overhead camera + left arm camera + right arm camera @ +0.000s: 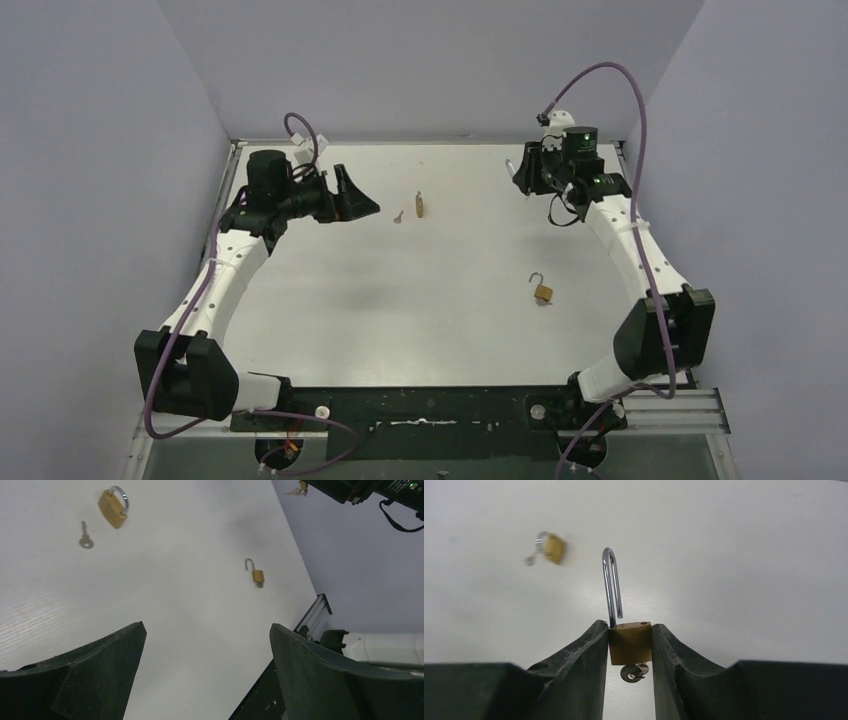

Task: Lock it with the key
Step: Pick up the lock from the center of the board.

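Observation:
My right gripper (629,630) is shut on the brass body of a padlock (630,647), held above the table. Its steel shackle (610,585) stands open, and a key (633,673) with a ring sits in its underside. In the top view this gripper (520,172) is at the far right. A second brass padlock (420,205) lies at the far middle with a loose key (398,216) beside it; both show in the left wrist view, padlock (113,507) and key (85,536). My left gripper (358,203) is open and empty, left of them; its jaws stand wide apart in its wrist view (207,630).
A third small padlock (541,291) with an open shackle lies at the middle right of the white table (400,310); it also shows in the left wrist view (256,574). Grey walls close the table on three sides. A black rail runs along the near edge.

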You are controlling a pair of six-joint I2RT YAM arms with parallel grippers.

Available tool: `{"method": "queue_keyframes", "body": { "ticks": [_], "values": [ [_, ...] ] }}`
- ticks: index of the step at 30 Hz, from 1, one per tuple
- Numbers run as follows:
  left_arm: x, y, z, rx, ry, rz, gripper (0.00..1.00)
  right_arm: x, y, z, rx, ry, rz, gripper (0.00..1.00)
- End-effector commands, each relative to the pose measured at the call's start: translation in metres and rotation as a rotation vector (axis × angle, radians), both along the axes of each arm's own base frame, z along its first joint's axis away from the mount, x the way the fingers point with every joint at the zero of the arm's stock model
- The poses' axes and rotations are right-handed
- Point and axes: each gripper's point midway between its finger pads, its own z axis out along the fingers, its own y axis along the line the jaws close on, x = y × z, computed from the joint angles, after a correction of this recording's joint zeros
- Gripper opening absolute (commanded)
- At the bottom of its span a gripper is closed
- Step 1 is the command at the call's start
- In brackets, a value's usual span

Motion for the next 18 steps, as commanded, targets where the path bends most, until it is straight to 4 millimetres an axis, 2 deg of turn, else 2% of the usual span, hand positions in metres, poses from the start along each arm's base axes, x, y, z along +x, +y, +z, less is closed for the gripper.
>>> {"method": "queue_keyframes", "body": {
  "ticks": [1,4,6,8,13,18],
  "values": [
    [-0.027,-0.028,0.073,-0.156,-0.229,-0.25,0.94,-0.061,0.094,0.066,0.367,-0.06,0.342,0.07],
    [-0.05,-0.036,0.11,-0.247,-0.37,-0.355,0.94,-0.104,0.14,0.099,0.604,-0.035,0.516,0.08],
    [-0.073,-0.038,0.131,-0.297,-0.461,-0.442,0.95,-0.128,0.16,0.117,0.723,0.015,0.588,0.09],
    [-0.089,-0.038,0.142,-0.306,-0.524,-0.506,0.95,-0.15,0.172,0.127,0.793,0.065,0.643,0.09],
    [-0.105,-0.043,0.145,-0.31,-0.522,-0.62,0.95,-0.201,0.203,0.153,0.905,0.168,0.794,0.09],
    [-0.122,-0.058,0.137,-0.349,-0.422,-0.761,0.88,-0.229,0.225,0.181,0.978,0.207,0.905,0.1]
  ]
}}
